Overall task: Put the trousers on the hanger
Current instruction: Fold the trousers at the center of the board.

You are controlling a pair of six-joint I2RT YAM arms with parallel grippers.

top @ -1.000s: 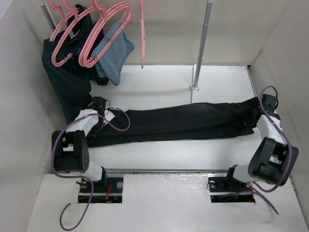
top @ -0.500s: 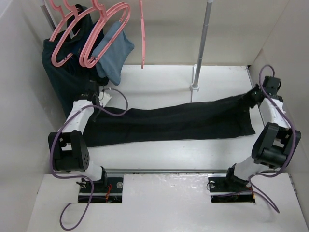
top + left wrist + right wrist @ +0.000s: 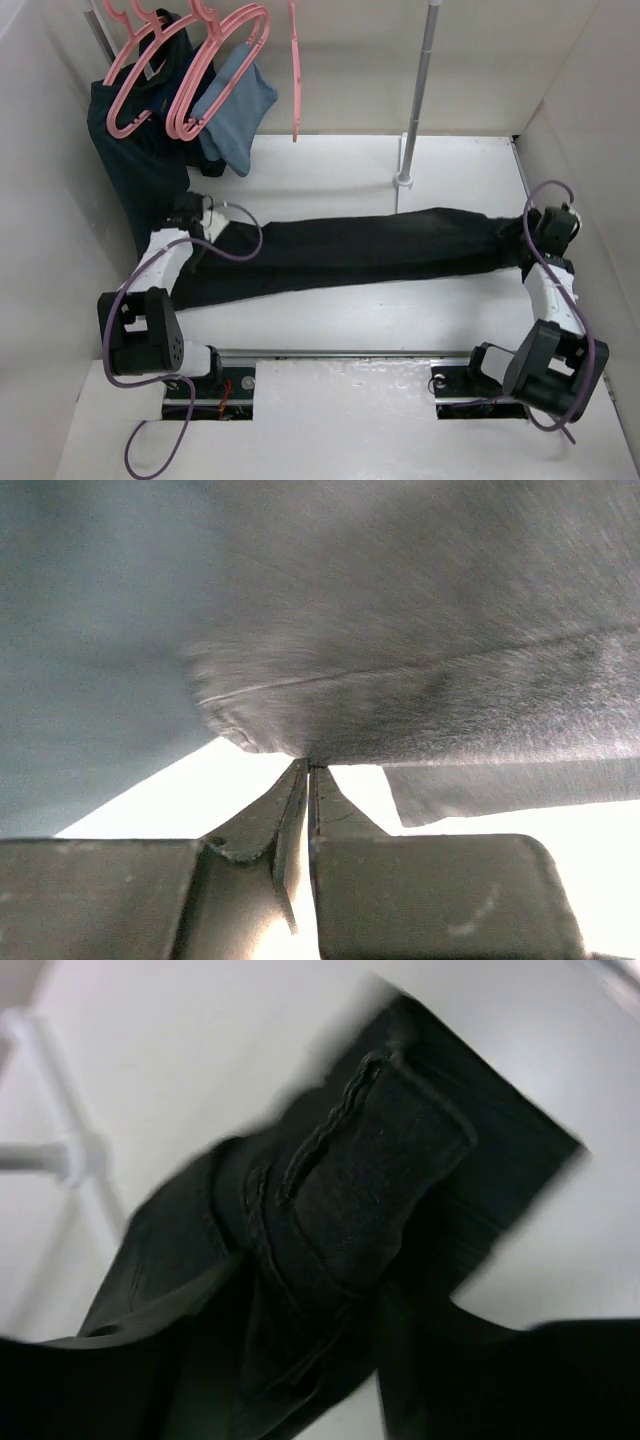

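The black trousers (image 3: 370,248) lie stretched across the white table from left to right. My left gripper (image 3: 200,215) is shut on their left end; in the left wrist view its fingers (image 3: 310,765) are pinched together on the fabric edge (image 3: 450,660). My right gripper (image 3: 537,232) is half open at the right end. The right wrist view shows folded black fabric with a seam (image 3: 370,1190) filling the space between its dark fingers (image 3: 335,1360). Several pink hangers (image 3: 215,75) hang at the back left, and one more hangs apart from them (image 3: 294,70).
A dark teal-navy garment (image 3: 140,160) and a light blue garment (image 3: 235,110) hang on the pink hangers at the back left. A metal pole (image 3: 420,90) stands on a base (image 3: 403,180) behind the trousers. White walls close in both sides.
Half a second ago the left gripper held the trousers and the right one was open. Both have now risen a little and the trousers still lie stretched across the table.
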